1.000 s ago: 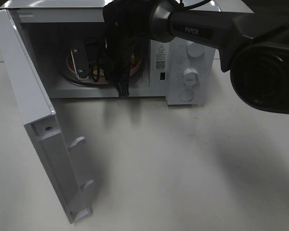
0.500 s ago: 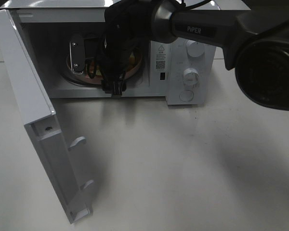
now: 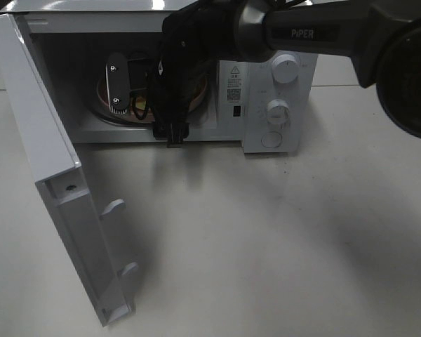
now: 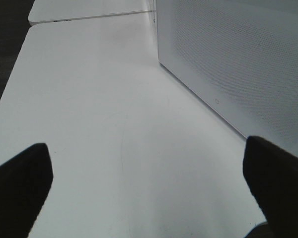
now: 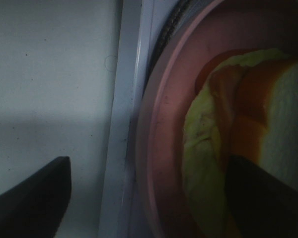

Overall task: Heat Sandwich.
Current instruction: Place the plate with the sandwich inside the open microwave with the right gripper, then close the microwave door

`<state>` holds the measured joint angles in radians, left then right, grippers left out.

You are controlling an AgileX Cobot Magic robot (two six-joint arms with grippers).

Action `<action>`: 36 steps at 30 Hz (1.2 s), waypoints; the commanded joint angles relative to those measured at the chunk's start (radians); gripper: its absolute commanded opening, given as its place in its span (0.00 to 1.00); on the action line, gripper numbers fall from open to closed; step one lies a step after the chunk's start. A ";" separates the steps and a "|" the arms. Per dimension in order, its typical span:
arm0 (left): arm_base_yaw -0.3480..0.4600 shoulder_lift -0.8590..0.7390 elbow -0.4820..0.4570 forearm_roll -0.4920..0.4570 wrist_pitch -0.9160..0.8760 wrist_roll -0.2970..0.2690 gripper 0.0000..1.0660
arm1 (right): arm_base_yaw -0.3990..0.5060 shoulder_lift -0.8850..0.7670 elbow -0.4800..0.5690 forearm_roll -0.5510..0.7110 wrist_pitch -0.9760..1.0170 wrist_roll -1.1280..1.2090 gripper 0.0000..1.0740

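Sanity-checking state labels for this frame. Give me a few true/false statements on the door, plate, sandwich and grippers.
1. The door of the microwave is open. True.
2. The sandwich lies on the plate. True.
3. The plate sits outside the microwave. False: it is inside, on the turntable.
4. The right gripper is shut on the plate. False: its jaws stand apart, with the plate's rim between them.
5. The left gripper is open and empty. True.
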<state>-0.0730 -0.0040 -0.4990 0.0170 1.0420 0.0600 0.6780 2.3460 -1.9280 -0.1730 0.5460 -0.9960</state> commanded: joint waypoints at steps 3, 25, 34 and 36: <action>-0.006 -0.028 0.004 -0.001 -0.010 0.002 0.95 | 0.000 -0.059 0.065 -0.001 -0.047 0.005 0.75; -0.006 -0.028 0.004 -0.001 -0.010 0.002 0.95 | 0.000 -0.350 0.518 -0.005 -0.202 0.006 0.72; -0.006 -0.028 0.004 -0.001 -0.010 0.002 0.95 | 0.000 -0.484 0.660 -0.001 -0.201 0.018 0.71; -0.006 -0.028 0.004 -0.001 -0.010 0.002 0.95 | 0.000 -0.514 0.689 0.000 -0.200 0.029 0.71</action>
<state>-0.0730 -0.0040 -0.4990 0.0170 1.0420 0.0600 0.6780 1.8760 -1.2770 -0.1760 0.3470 -0.9890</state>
